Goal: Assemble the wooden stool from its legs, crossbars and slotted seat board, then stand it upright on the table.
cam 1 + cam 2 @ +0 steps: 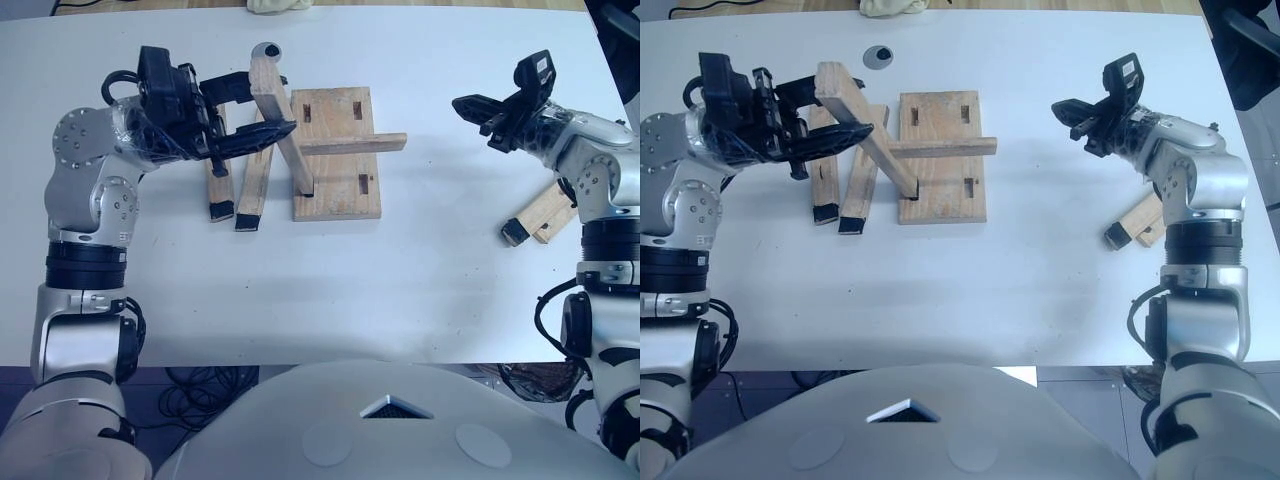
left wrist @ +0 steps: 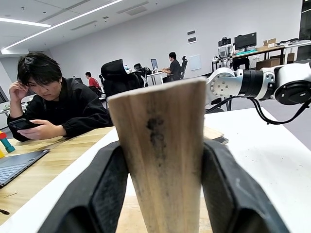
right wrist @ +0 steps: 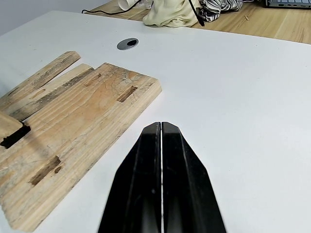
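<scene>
The slotted seat board [image 1: 340,170] lies flat on the white table [image 1: 400,290]. My left gripper [image 1: 268,110] is shut on a wooden leg [image 1: 290,145] that leans with its lower end in the board's near-left slot. In the left wrist view the leg [image 2: 160,155] sits between both black fingers [image 2: 92,194]. A crossbar [image 1: 360,143] juts out from the held leg above the board. Two more legs [image 1: 240,190] lie side by side left of the board. My right gripper [image 1: 462,103] hovers to the right of the board, shut and holding nothing; its fingertips [image 3: 161,131] press together.
Two wooden pieces [image 1: 540,215] lie beneath my right forearm near the table's right edge. A round cable grommet [image 1: 877,55] is set in the table behind the legs. A pale cloth [image 3: 170,12] lies at the far edge.
</scene>
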Motion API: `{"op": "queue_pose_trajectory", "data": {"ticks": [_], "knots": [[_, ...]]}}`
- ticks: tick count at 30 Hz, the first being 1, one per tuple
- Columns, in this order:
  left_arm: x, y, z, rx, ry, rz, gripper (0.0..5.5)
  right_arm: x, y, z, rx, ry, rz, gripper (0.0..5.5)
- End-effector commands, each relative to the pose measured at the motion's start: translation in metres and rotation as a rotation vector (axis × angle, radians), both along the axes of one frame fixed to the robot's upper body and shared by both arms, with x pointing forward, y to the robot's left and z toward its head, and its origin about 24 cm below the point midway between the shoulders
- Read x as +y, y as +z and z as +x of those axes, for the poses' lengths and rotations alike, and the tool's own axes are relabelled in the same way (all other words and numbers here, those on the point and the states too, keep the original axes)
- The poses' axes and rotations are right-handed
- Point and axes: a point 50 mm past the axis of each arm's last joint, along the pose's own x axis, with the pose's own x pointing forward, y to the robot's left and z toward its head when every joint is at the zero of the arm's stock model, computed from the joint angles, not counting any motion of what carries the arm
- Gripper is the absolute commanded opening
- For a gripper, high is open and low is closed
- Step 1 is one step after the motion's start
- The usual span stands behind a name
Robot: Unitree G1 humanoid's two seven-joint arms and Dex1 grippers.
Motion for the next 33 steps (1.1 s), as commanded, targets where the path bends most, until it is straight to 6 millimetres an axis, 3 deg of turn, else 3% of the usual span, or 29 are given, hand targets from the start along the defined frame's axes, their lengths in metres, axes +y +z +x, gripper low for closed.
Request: {"op": "queue_pose_trajectory", "data": {"ticks": [1,6,14,30,31,33], "knots": [[0.031,-0.131,-0.047,0.594,0.119,0.506,2.04,0.006,0.001,0.006,-0.026,-0.015,0.009,0.0],[0.035,-0.14,-0.046,0.619,0.153,0.553,2.04,0.007,0.0,0.006,-0.021,-0.008,0.009,0.0],[0.033,-0.113,-0.059,0.553,0.059,0.465,2.04,0.007,-0.004,0.003,-0.009,-0.013,0.006,0.0],[0.038,-0.133,-0.03,0.562,0.22,0.605,2.03,0.01,-0.002,0.006,-0.021,-0.021,0.018,0.0],[0.037,-0.131,-0.029,0.546,0.217,0.59,2.4,0.011,-0.003,0.006,-0.02,-0.021,0.018,0.0],[0.034,-0.124,-0.026,0.523,0.205,0.54,2.6,0.011,-0.003,0.006,-0.019,-0.021,0.019,0.0]]}}
